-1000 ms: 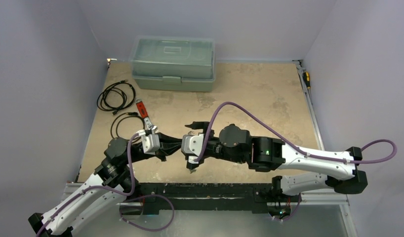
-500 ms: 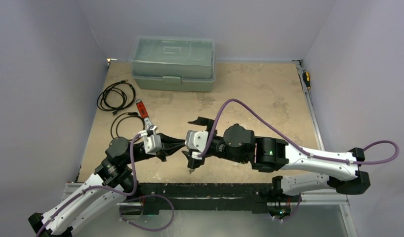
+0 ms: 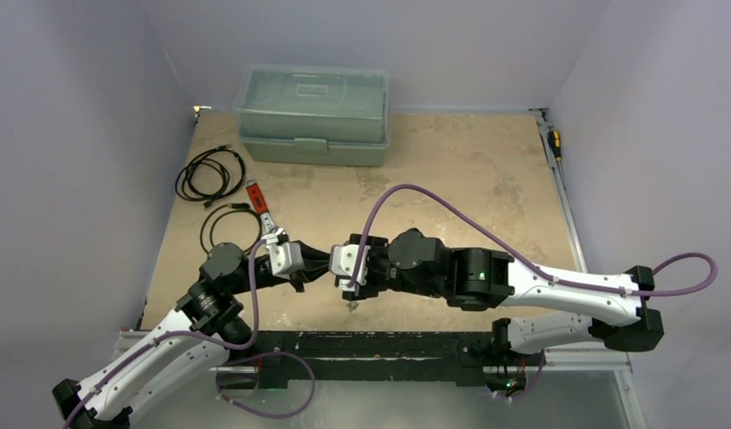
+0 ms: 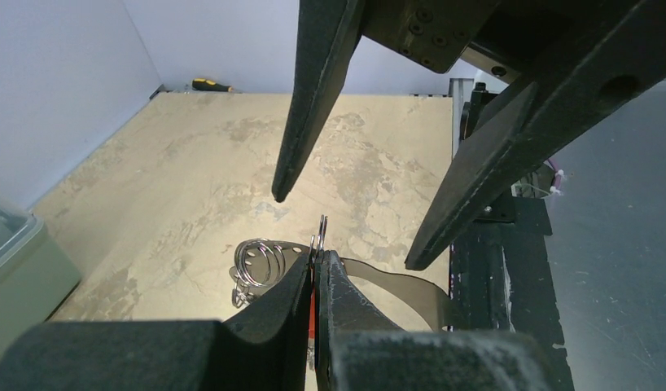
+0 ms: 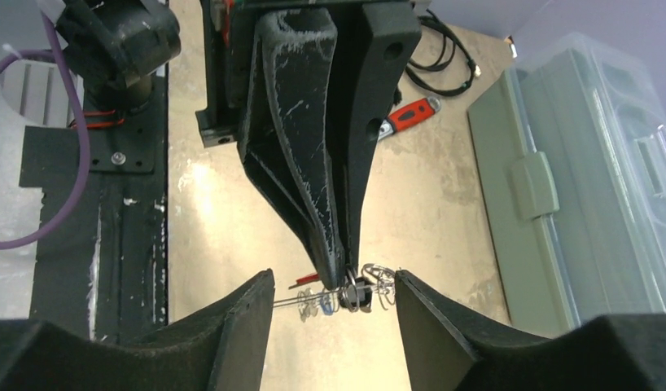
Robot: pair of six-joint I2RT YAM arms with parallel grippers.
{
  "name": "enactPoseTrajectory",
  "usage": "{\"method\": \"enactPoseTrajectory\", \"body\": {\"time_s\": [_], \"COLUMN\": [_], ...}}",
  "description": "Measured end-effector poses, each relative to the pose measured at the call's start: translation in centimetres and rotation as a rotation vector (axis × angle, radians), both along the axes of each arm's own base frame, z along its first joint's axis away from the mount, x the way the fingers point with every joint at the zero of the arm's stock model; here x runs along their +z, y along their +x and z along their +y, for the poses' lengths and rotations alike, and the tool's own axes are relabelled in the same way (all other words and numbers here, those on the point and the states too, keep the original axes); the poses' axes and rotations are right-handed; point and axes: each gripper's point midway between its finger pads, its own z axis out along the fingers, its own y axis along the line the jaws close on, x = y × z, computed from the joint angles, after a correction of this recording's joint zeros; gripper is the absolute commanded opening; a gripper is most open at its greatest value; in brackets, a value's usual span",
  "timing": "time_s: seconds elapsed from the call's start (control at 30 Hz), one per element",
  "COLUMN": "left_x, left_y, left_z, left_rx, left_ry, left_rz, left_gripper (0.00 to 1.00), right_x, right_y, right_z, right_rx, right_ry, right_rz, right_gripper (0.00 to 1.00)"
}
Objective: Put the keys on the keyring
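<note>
- The left gripper [image 4: 317, 261], clamped on a thin silvery metal keyring [image 4: 322, 232], sits in the gap between the spread fingers of the right gripper [image 5: 334, 281]; only narrow slots remain on either side.
- Both arms cross the near middle of the beige mottled table [image 3: 469, 179], barring passage there.
- A grey-green translucent plastic toolbox [image 3: 313, 114] blocks the far left-centre.
- Coiled black cables [image 3: 210, 174] and a red-handled wrench [image 3: 255, 198] crowd the left side.
- The right half lies open up to a yellow-and-black screwdriver [image 3: 554, 141] at the edge.

green-grey lidded box [image 3: 313, 114], coiled black cables [image 3: 210, 174], red-handled wrench [image 3: 259, 207]
</note>
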Motion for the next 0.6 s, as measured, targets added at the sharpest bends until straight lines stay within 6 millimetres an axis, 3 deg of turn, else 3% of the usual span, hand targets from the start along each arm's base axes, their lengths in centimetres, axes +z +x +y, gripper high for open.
{"method": "enactPoseTrajectory", "body": {"time_s": [0.6], "left_x": [0.0], "left_y": [-0.4], "left_z": [-0.1], "left_rx": [-0.024], "left_ry": [0.002], "left_rz": [-0.001], "left_gripper": [0.0], "right_x": [-1.0], "right_y": [1.5], "right_z": [-0.8], "right_rx": [-0.083], "right_ry": [-0.054], "right_rz": [-0.026], "right_gripper": [0.34]}}
